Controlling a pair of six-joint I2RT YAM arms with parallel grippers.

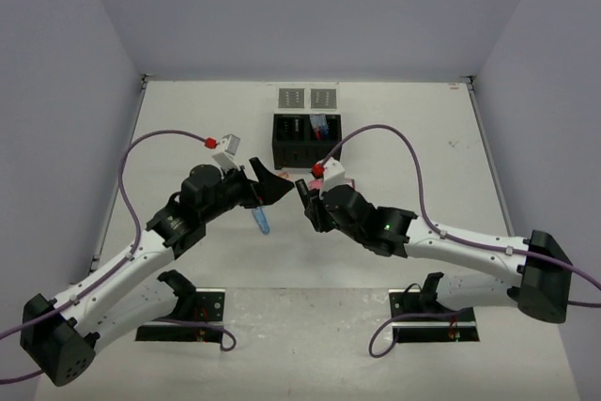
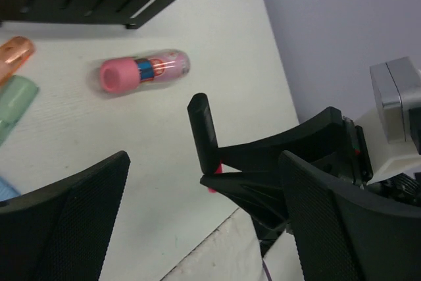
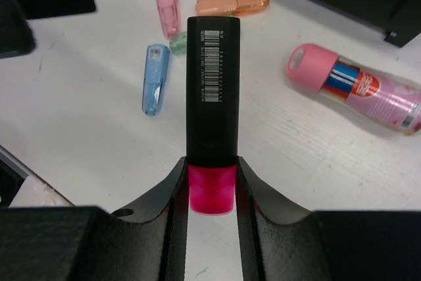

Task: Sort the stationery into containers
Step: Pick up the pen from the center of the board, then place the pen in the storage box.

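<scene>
My right gripper (image 3: pixel 212 166) is shut on the pink cap of a black-bodied pink highlighter (image 3: pixel 212 90), which sticks out ahead of the fingers well above the table. My left gripper (image 2: pixel 205 225) is open with nothing in it; the right gripper (image 2: pixel 220 172) and its highlighter (image 2: pixel 203 129) sit in front of it. On the table lie a pink-gold tube (image 3: pixel 358 87), and blue (image 3: pixel 156 78), salmon (image 3: pixel 166 10), orange (image 3: pixel 231 3) and green (image 2: pixel 14 106) highlighters. The black two-compartment box (image 1: pixel 305 143) stands just beyond both grippers (image 1: pixel 274 185) (image 1: pixel 305 197), with pens standing in it. Two small grey trays (image 1: pixel 308 98) lie behind it.
The white table ends at a side wall on the left and right and a back wall beyond the trays. A paler strip runs along the near edge (image 1: pixel 310 302), where both arm bases are bolted. Purple cables loop over each arm.
</scene>
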